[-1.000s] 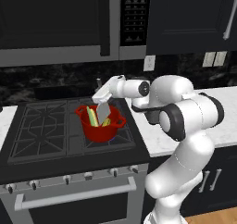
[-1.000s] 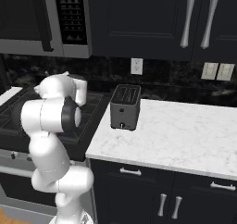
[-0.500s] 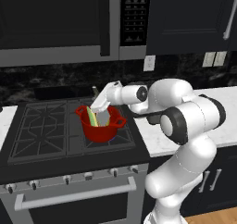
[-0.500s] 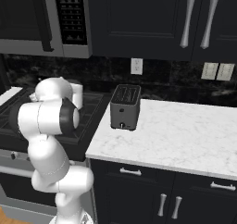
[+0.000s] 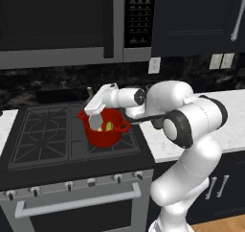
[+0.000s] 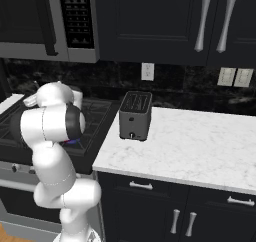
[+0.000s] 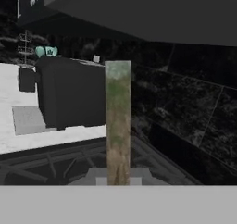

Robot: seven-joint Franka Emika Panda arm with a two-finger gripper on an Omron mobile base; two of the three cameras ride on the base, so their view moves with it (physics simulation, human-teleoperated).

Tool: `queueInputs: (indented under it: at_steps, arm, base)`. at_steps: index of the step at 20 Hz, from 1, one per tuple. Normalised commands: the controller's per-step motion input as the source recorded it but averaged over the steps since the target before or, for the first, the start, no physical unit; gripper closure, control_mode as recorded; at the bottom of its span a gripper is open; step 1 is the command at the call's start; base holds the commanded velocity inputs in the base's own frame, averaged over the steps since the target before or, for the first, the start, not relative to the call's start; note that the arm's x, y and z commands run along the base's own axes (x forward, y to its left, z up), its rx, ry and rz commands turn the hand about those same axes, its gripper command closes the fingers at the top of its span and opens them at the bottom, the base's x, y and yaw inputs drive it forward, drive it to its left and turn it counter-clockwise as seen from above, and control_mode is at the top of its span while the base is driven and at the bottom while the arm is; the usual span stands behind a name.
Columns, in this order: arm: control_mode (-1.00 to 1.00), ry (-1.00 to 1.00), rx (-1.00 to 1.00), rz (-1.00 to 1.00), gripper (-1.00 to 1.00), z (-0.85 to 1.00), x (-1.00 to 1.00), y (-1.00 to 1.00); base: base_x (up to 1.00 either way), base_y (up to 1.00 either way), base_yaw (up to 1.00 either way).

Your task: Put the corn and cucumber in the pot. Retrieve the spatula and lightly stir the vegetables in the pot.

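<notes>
The red pot stands on the stove's right side. Inside it a yellow piece, the corn, lies right of the middle, and a pale green piece that looks like the cucumber lies left of it, partly hidden by the hand. My gripper hangs over the pot's left half, pointing down into it, shut on the spatula, whose dark handle end sticks up behind the hand. In the hand view the spatula rises as a straight grey-green bar from between my fingertips, the gripper shut on it.
The black stove has bare grates left of the pot. A microwave hangs above it. A dark toaster stands on the white marble counter to the right. Dark cabinets run above and below.
The hand with the spatula has swung left and a little lower, from the pot's middle to over its left half. The pot has stayed in place.
</notes>
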Motion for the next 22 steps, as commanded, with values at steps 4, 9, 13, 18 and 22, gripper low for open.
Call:
queueInputs:
  at_steps: [4, 9, 13, 18, 22]
  arm:
    - [-1.0, 0.0, 0.18, 0.39, 1.0, -0.45, 0.35, -0.81]
    - [-1.0, 0.0, 0.15, 0.38, 1.0, -0.52, 0.34, -0.96]
    - [-1.0, 0.0, 0.22, 0.43, 1.0, -0.22, 0.26, -0.93]
    - [-1.0, 0.0, 0.36, 0.43, 1.0, 0.4, 0.01, -0.53]
    - [-1.0, 0.0, 0.43, 0.38, 1.0, 0.5, 0.2, -0.17]
  base:
    - [0.0, 0.0, 0.0]
    - [0.0, 0.0, 0.0]
    - [0.0, 0.0, 0.0]
    - [0.0, 0.0, 0.0]
    - [0.0, 0.0, 0.0]
